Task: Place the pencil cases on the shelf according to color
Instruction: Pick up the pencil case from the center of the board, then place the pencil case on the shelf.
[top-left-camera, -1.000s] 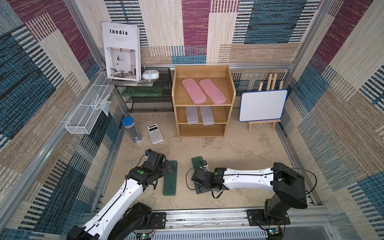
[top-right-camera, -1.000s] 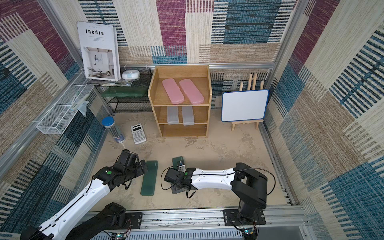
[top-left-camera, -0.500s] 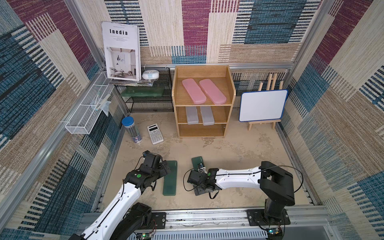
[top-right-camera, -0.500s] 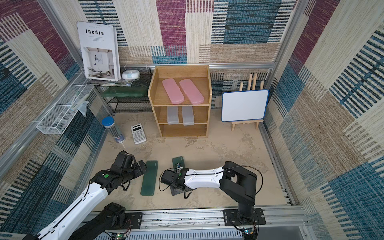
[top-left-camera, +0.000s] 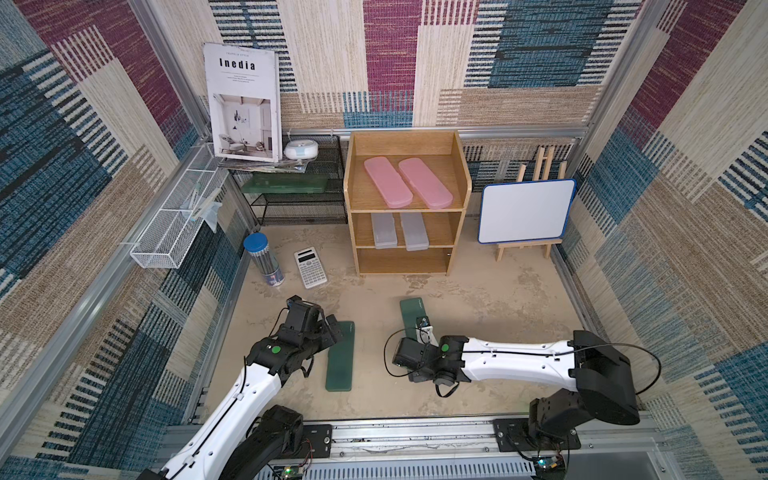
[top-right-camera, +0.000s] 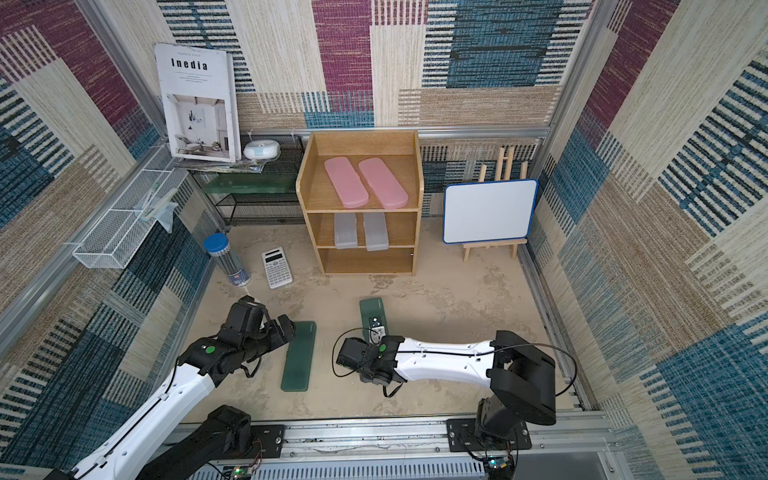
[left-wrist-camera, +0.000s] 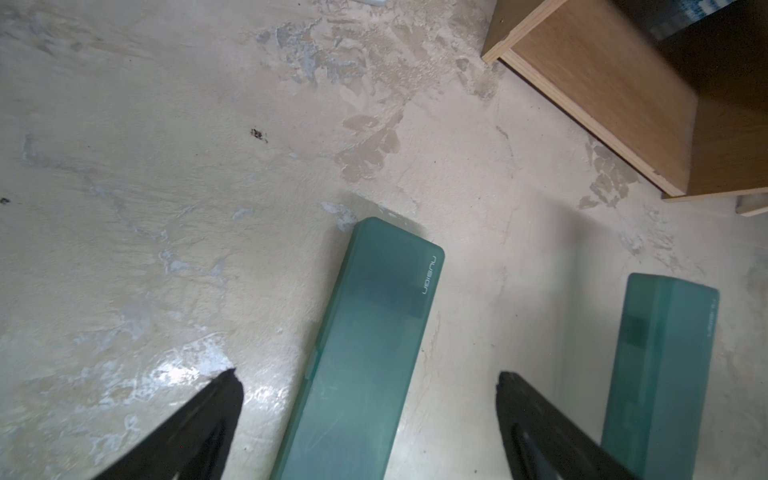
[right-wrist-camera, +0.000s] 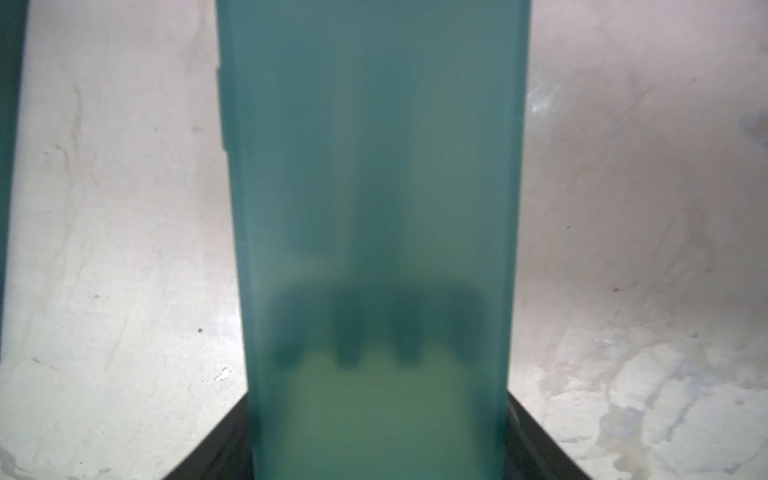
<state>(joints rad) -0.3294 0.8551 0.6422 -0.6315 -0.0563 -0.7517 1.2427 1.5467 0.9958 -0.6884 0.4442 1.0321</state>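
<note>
Between the wide-spread left fingers (left-wrist-camera: 199, 424) lies one green pencil case (left-wrist-camera: 361, 332), flat on the tabletop (top-left-camera: 498, 299) with nothing touching it. Just outside those fingers sits the second green pencil case (right-wrist-camera: 374, 166), and the right fingers (right-wrist-camera: 224, 449) are closed against both its long edges, near one end.

Well ahead of both sets of fingers stands the shelf (top-left-camera: 461, 195): two pink cases (top-left-camera: 386, 180) up top, two frosted cases (top-left-camera: 383, 230) in the middle, bottom tier bare. A calculator (top-left-camera: 310, 267) and a blue-lidded pencil tube (top-left-camera: 264, 259) sit beyond the left fingers, clear of the route.

Compared with a second ago, of the two green cases the left one lies where it was and the left arm has barely shifted, while the right one has been gripped and lifted a little. They're dark, translucent teal-green, long and flat, with rounded corners.
</note>
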